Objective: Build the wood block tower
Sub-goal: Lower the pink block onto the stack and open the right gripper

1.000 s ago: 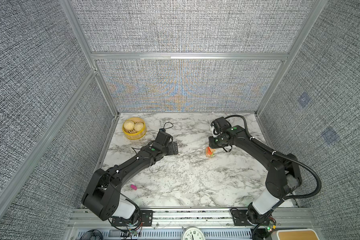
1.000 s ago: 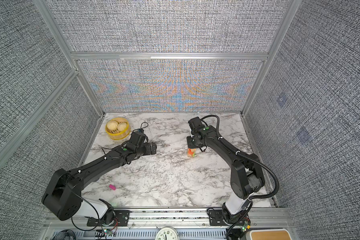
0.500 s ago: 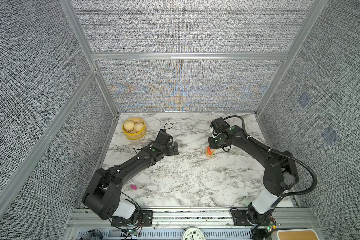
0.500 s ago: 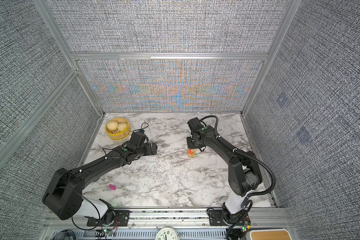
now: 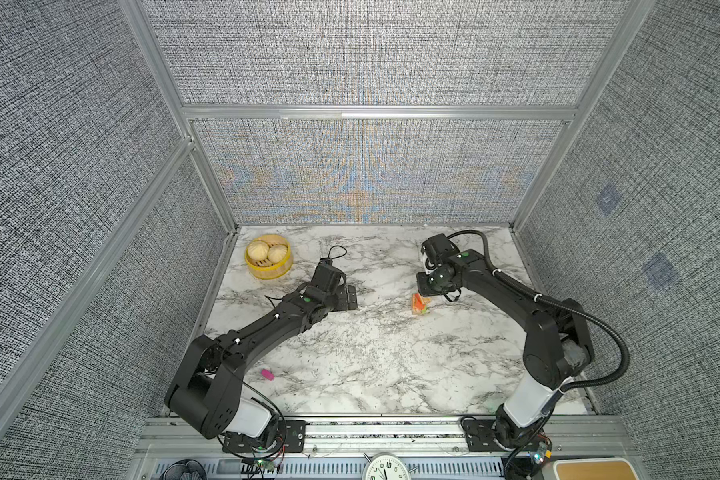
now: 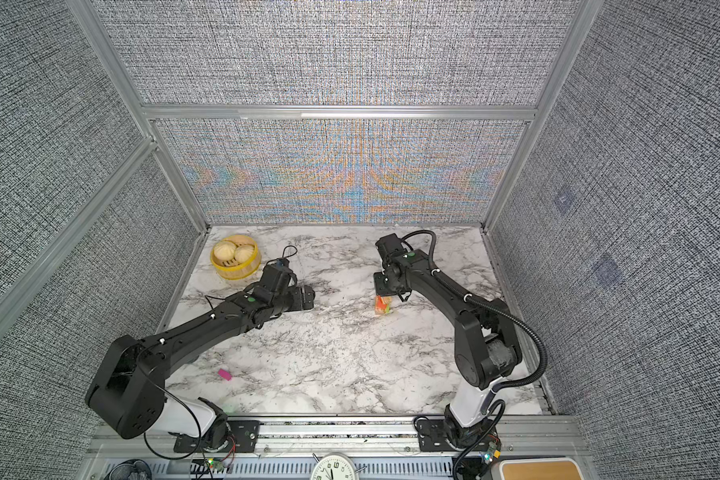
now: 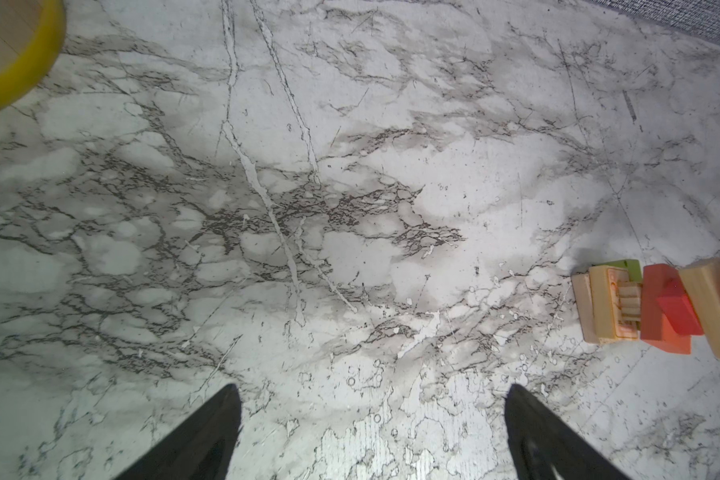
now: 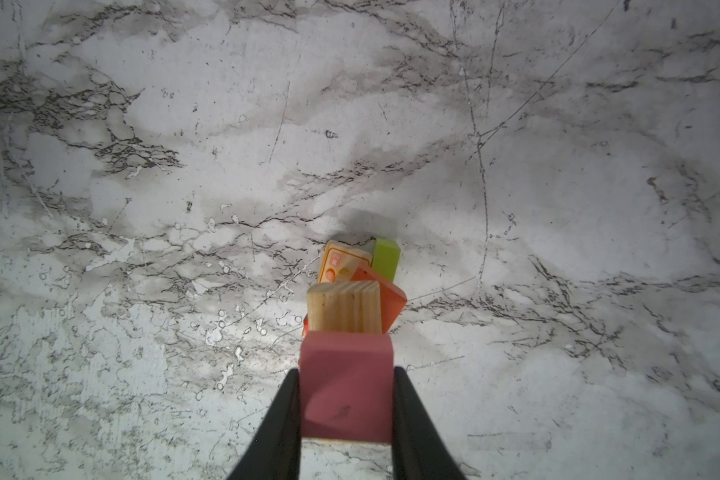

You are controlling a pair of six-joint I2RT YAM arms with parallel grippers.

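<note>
Place: robot test cell, laboratory type.
Enclosure: grey woven panels (image 5: 350,54) in aluminium framing (image 5: 375,112) on three sides.
Bench: marble-pattern top (image 5: 371,365); arm bases (image 5: 242,415) bolted along front edge.
Fixtures: clock (image 5: 385,467) below front edge.

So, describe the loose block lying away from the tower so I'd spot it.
On the white marble tabletop, look near the front left, beside the left arm's lower link. A small magenta wooden bar lies flat and alone, far from the colourful stacked tower.
</note>
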